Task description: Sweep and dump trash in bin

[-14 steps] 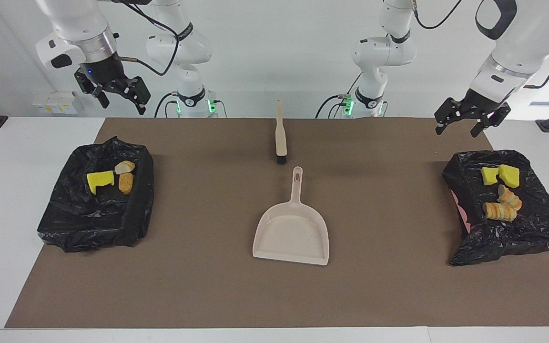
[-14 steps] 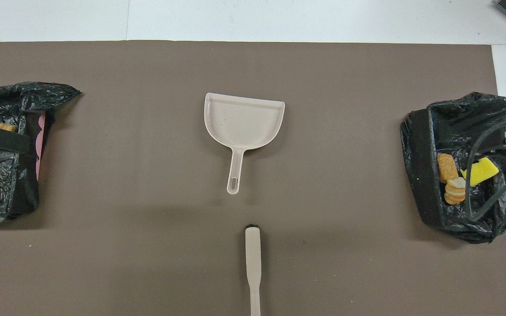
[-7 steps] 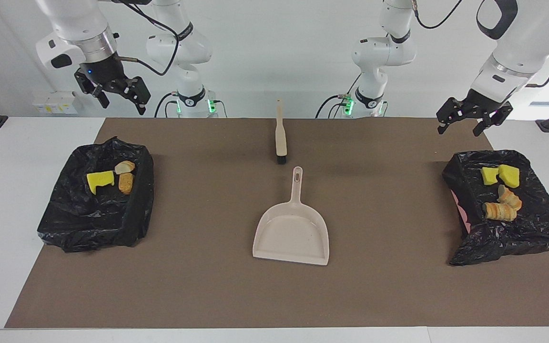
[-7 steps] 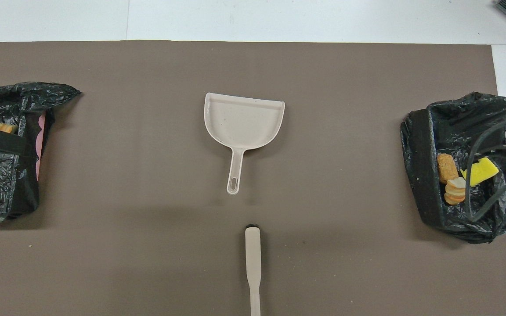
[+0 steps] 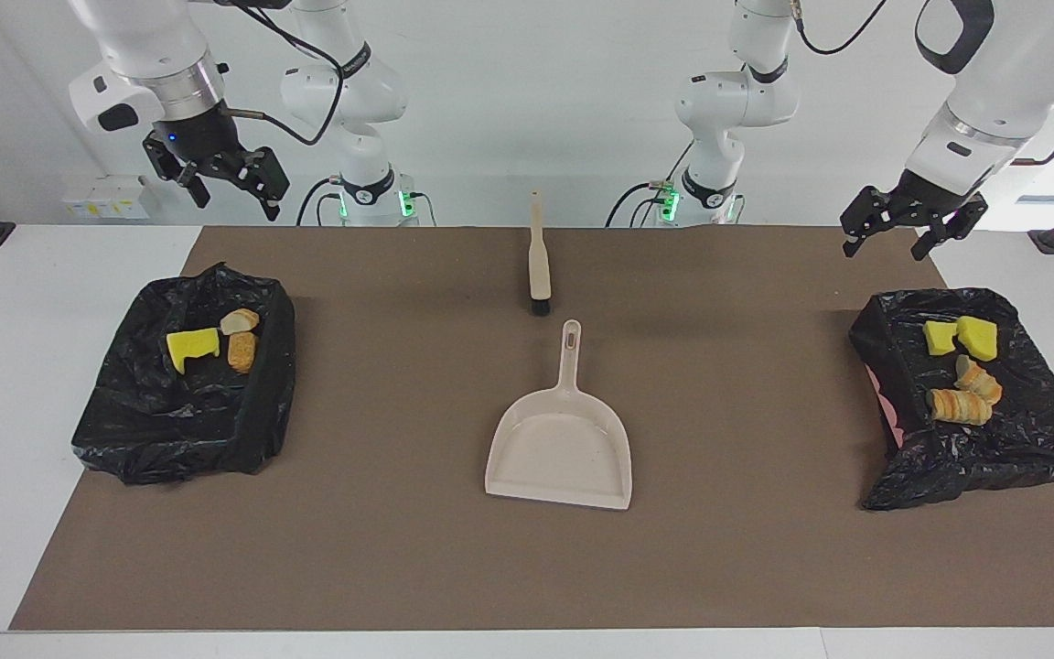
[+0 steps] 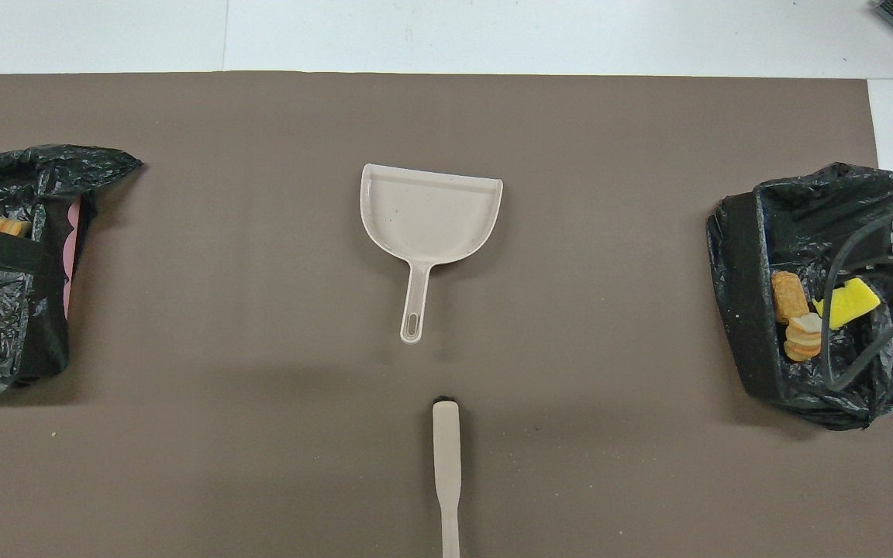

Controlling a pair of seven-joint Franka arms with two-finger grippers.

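While raised, both grippers open and empty.
Left gripper (image 5: 912, 231) and right gripper (image 5: 218, 179) over bins (image 5: 184, 403) flanking dustpan (image 5: 560, 446); trash (image 5: 959, 366) in bins.

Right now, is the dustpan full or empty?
Empty: the dustpan shows only its bare beige floor in both views, no scraps in it.

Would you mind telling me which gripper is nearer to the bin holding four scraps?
Left. The open left gripper hangs above that bin; the open right gripper hangs over the other bin.
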